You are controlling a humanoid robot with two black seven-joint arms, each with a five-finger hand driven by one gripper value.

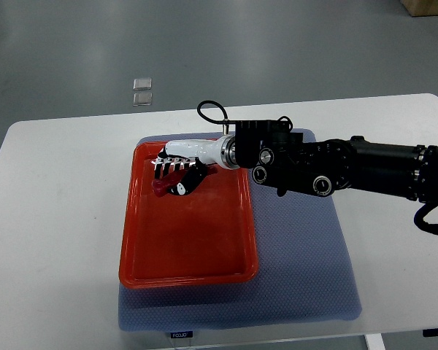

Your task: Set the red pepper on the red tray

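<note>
A red tray [186, 240] lies on a blue-grey mat on the white table. My right arm comes in from the right edge and reaches over the tray's far end. My right hand [177, 169] has its fingers curled down around a dark red pepper [159, 187], which sits low at the tray's far left part. I cannot tell whether the pepper touches the tray floor. The left arm does not show.
The blue-grey mat [306, 255] extends right of and in front of the tray. The white table [51, 233] spreads out to the left. Two small clear squares [141, 90] lie on the grey floor beyond the table.
</note>
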